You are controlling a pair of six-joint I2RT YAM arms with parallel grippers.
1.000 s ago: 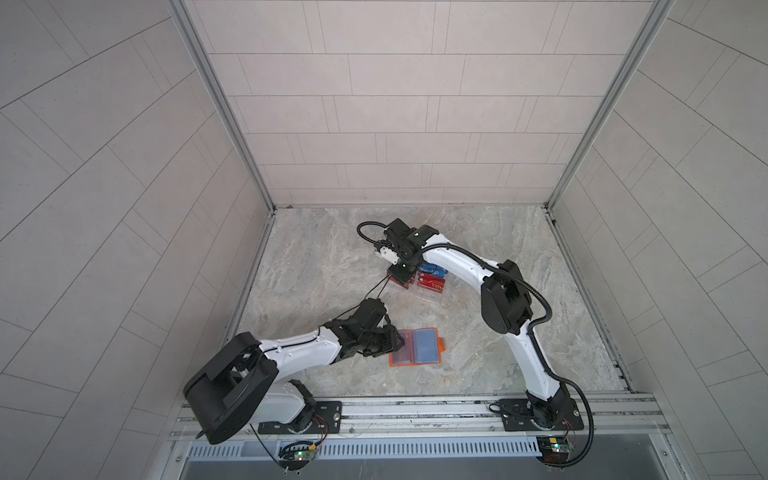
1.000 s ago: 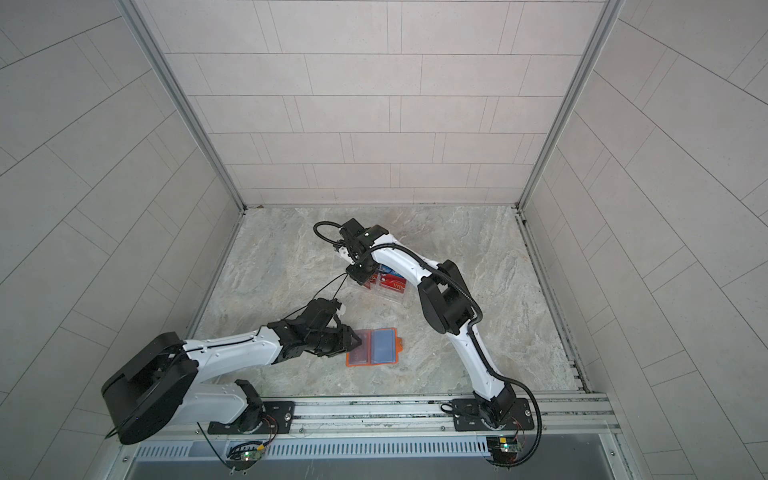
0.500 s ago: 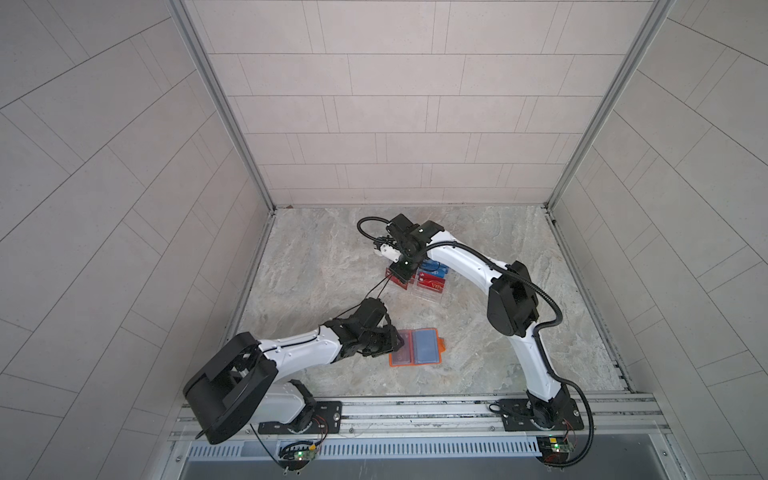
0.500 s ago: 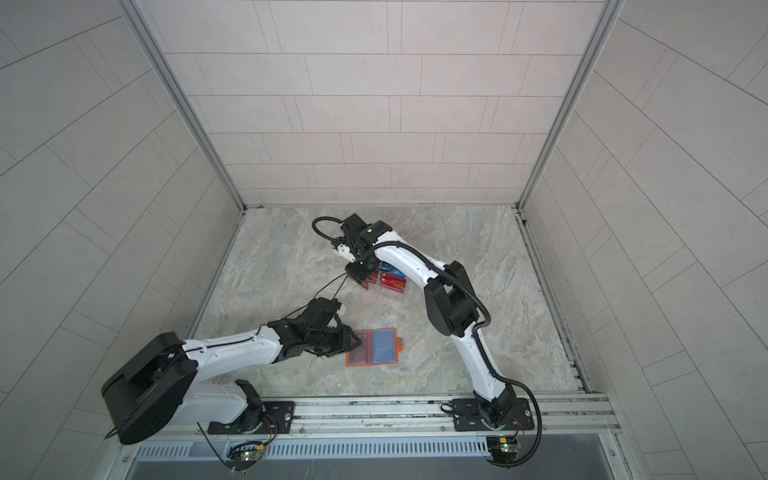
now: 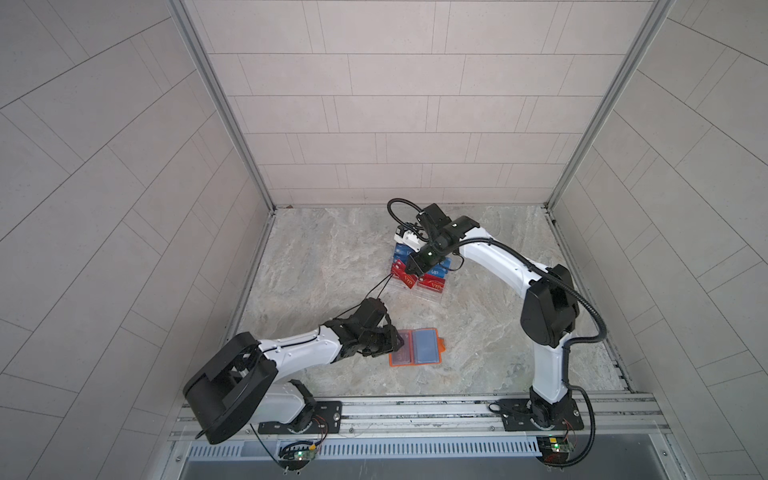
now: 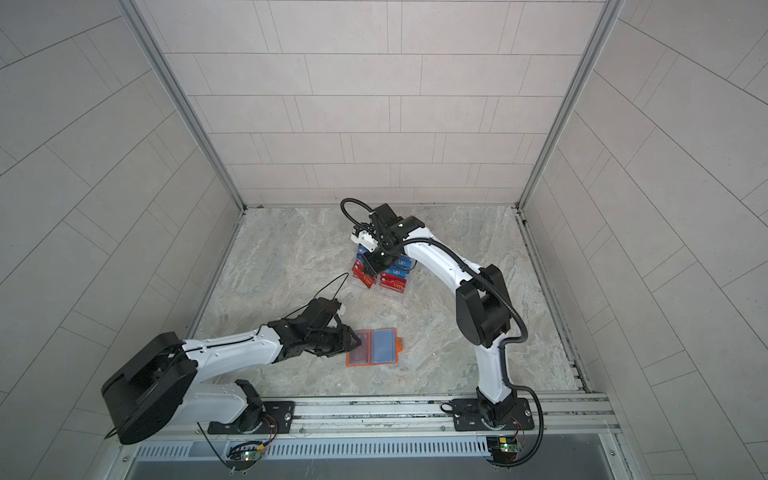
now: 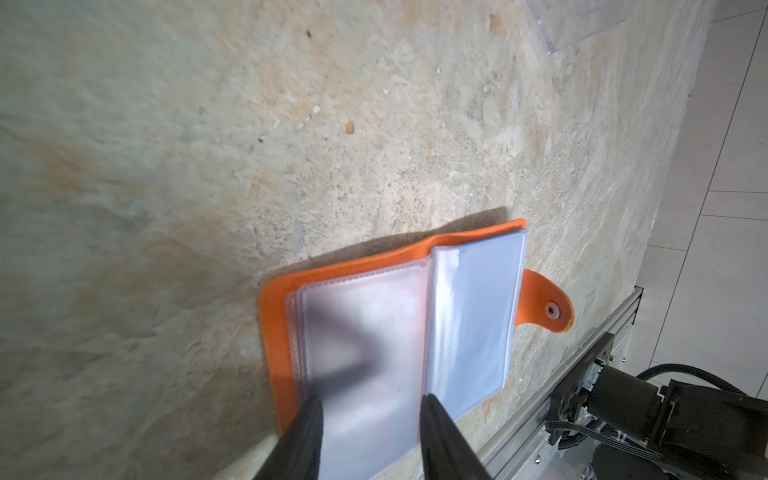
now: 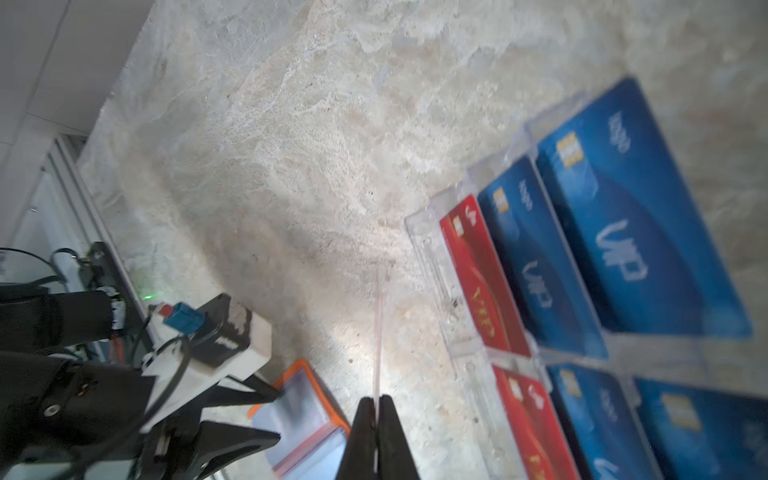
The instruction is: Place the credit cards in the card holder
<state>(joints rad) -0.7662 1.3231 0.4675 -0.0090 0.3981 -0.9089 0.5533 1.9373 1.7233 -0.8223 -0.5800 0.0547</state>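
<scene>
The orange card holder point(image 5: 440, 343) point(image 6: 400, 343) lies open on the marble floor, clear sleeves up. My left gripper point(image 5: 397, 338) point(image 7: 372, 401) is open, its two fingers astride the left sleeve page and low over the holder's orange rim point(image 7: 272, 328). By the clear acrylic stand point(image 5: 430, 293), my right gripper point(image 5: 407, 270) point(image 8: 376, 401) is shut on a red credit card point(image 8: 379, 324), seen edge-on. Blue credit cards point(image 8: 623, 232) and red ones point(image 8: 482, 274) lean in the stand's tiers. The card holder point(image 8: 307, 399) shows to the left of the held card in my right wrist view.
A metal rail point(image 5: 415, 409) with both arm bases runs along the front edge. Tiled walls close in the left, back and right. The left arm's wrist camera block point(image 8: 216, 336) sits near the holder. Bare floor lies between the stand and the holder.
The right arm's elbow has swung to the right and its wrist has shifted slightly above the stand, still gripping the red card. The left arm has stayed on the holder.
</scene>
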